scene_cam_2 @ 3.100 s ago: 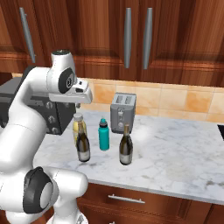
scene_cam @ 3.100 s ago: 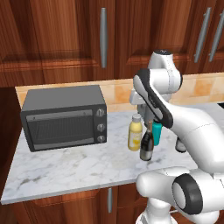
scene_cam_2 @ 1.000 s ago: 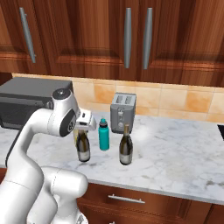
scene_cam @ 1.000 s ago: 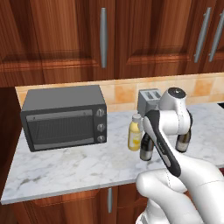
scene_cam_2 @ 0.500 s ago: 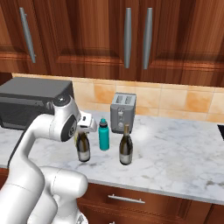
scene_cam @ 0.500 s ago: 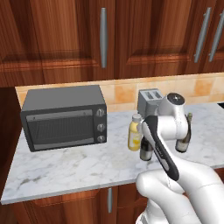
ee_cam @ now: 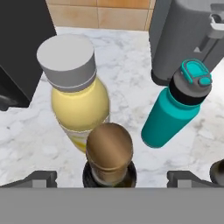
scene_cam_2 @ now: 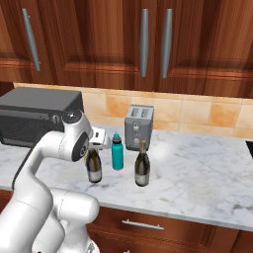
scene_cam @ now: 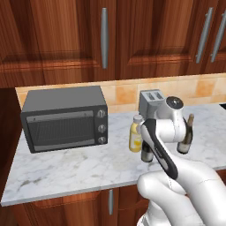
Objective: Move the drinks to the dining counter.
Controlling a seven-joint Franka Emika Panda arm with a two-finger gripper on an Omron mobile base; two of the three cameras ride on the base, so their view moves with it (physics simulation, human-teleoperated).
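Note:
My gripper (ee_cam: 113, 178) hangs open just over the brown top of a dark wine bottle (ee_cam: 109, 153), one fingertip on each side of its neck and neither touching it. That bottle (scene_cam_2: 94, 167) stands under my hand (scene_cam_2: 100, 139) on the marble worktop. The yellow bottle with the white cap (ee_cam: 78, 98) is right behind it, and the teal bottle with the dark cap (ee_cam: 171, 114) is to its right. A second wine bottle (scene_cam_2: 142, 165) stands apart further right. The dining counter is out of view.
A black microwave (scene_cam: 66, 117) takes up the left of the worktop (scene_cam_2: 197, 168). A grey toaster (scene_cam_2: 139, 126) sits against the tan tile backsplash behind the bottles. Dark wooden cupboards (scene_cam_2: 148, 39) hang overhead. My own arm (scene_cam: 159, 145) covers part of the bottles in the left base view.
The arm has folded down and my hand has sunk towards the top of the near wine bottle. The bottles have not moved and the jaws stay wide.

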